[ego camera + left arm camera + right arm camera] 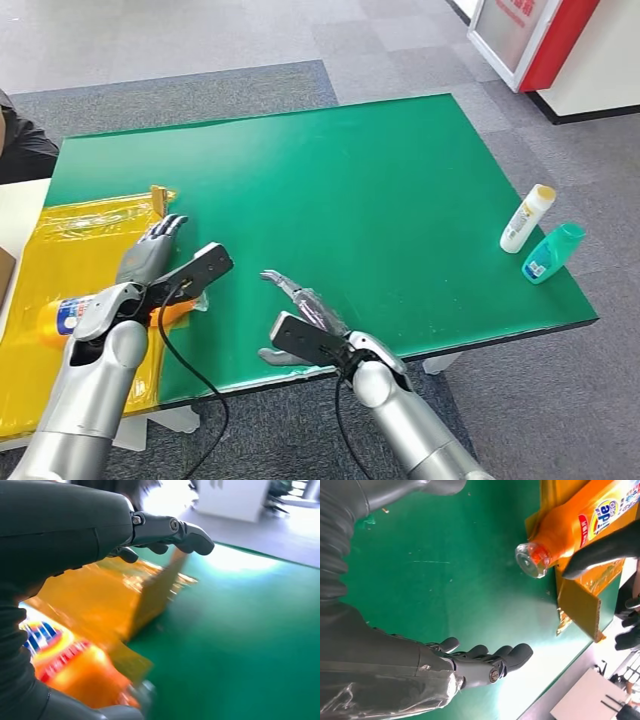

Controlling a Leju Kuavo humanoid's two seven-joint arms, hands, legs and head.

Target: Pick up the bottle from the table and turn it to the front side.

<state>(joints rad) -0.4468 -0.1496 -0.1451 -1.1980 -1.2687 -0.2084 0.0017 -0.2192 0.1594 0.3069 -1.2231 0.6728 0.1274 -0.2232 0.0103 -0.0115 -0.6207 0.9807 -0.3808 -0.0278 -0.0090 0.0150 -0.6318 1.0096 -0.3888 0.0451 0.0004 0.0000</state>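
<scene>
I've got the left hand point(151, 250) hovering over the orange bottle point(64, 316) at lower left of the head view, fingers apart and stretched fwd, holding nothing. The right hand point(298, 298) sits low centre over the green table point(362, 190), also spread and holding nothing. To do the pickup well I'd say: drop the left hand lower, get thumb and fingers either side of the body approx mid-label, not near the neck, since it's slick plastic and could roll or slide on the yellow sheet point(68, 250) under it. Bottle lies on its side on that sheet, clear cap point(530, 559) poking toward the bare green, orange w/ a blue-and-yellow Tide label facing up-ish. Two other small bottles sit far right, not mine, I reckon.
</scene>
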